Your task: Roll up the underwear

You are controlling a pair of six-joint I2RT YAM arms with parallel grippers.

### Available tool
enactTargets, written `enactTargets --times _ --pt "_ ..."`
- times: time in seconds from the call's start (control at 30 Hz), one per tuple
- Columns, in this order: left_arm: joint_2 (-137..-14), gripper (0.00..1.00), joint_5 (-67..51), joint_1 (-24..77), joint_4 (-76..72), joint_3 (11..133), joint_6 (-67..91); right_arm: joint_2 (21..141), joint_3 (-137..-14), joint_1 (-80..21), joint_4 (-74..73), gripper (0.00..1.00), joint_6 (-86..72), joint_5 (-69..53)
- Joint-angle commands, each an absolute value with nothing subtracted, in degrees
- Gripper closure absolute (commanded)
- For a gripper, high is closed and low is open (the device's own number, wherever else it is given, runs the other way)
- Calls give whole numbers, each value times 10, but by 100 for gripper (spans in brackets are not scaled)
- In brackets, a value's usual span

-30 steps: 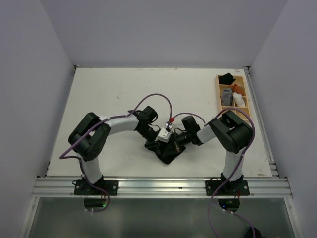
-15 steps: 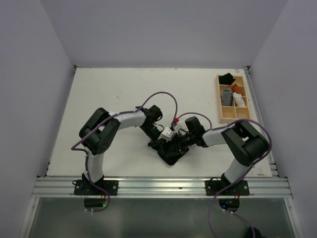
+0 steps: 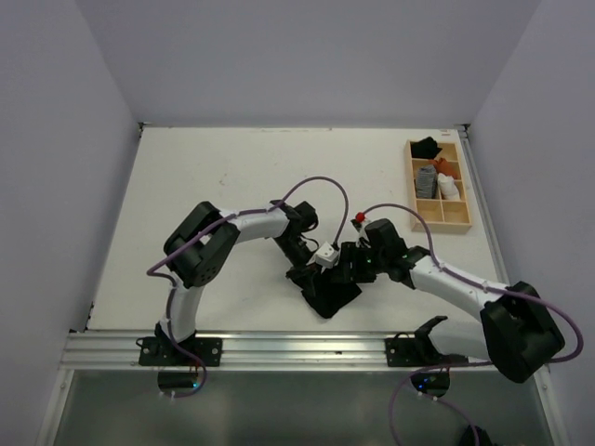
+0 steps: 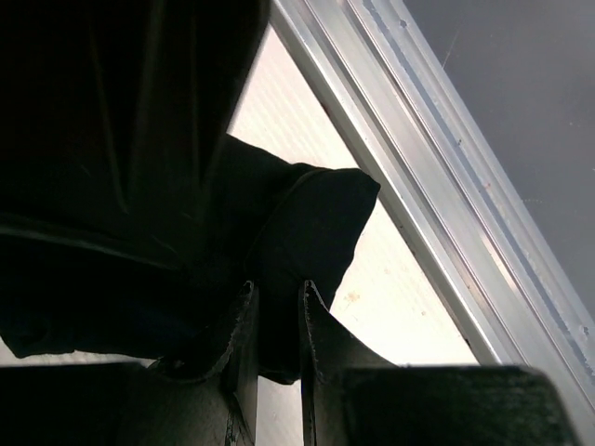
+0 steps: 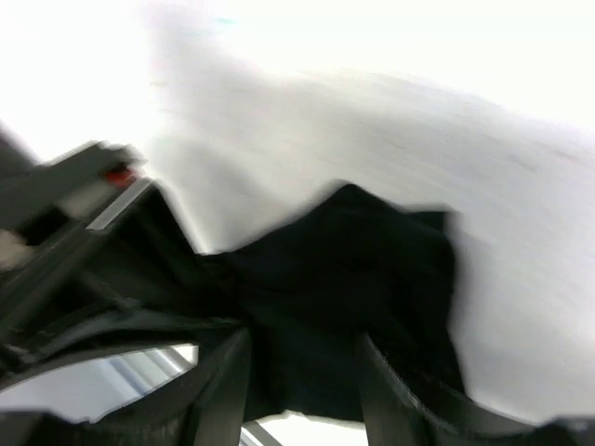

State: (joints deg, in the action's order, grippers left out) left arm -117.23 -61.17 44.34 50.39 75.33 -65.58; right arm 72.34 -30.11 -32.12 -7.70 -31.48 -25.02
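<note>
The black underwear (image 3: 327, 295) lies bunched on the white table near the front edge, between my two grippers. My left gripper (image 3: 310, 274) reaches it from the left. In the left wrist view that left gripper (image 4: 276, 290) is nearly shut, with a fold of the underwear (image 4: 316, 214) pinched between its fingers. From the right comes my right gripper (image 3: 346, 274). The blurred right wrist view shows this right gripper (image 5: 302, 339) with its jaws wide apart, straddling the underwear (image 5: 372, 251) without pinching it.
A wooden divider tray (image 3: 439, 224) stands at the back right, holding a black item (image 3: 427, 146), a grey roll (image 3: 426, 180) and a white roll (image 3: 449, 189). An aluminium rail (image 3: 297, 348) runs along the near table edge, close to the underwear. Walls enclose three sides.
My right gripper has opened and let the fabric go while its arm stretched out to the right. The left gripper narrowed onto the fabric. The underwear shifted slightly toward the near edge.
</note>
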Motion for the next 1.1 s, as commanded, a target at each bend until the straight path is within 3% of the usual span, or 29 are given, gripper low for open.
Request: enactTargets --times 0.0,0.27,0.47,0.77,1.07 --pt "-1197 95 -577 454 517 772 -659 673 -336 -319 -228 48 -364 -53" --pt "-1221 96 -558 462 525 797 -630 526 -436 -370 -438 49 -447 191" --pt "-1237 96 -540 469 526 816 -607 504 -479 -544 -458 47 -463 307" --pt "-1258 96 -520 474 533 849 -575 633 -545 -773 -394 41 -355 358" --pt "-1266 95 -483 479 522 870 -538 780 -550 -795 -396 33 -287 326"
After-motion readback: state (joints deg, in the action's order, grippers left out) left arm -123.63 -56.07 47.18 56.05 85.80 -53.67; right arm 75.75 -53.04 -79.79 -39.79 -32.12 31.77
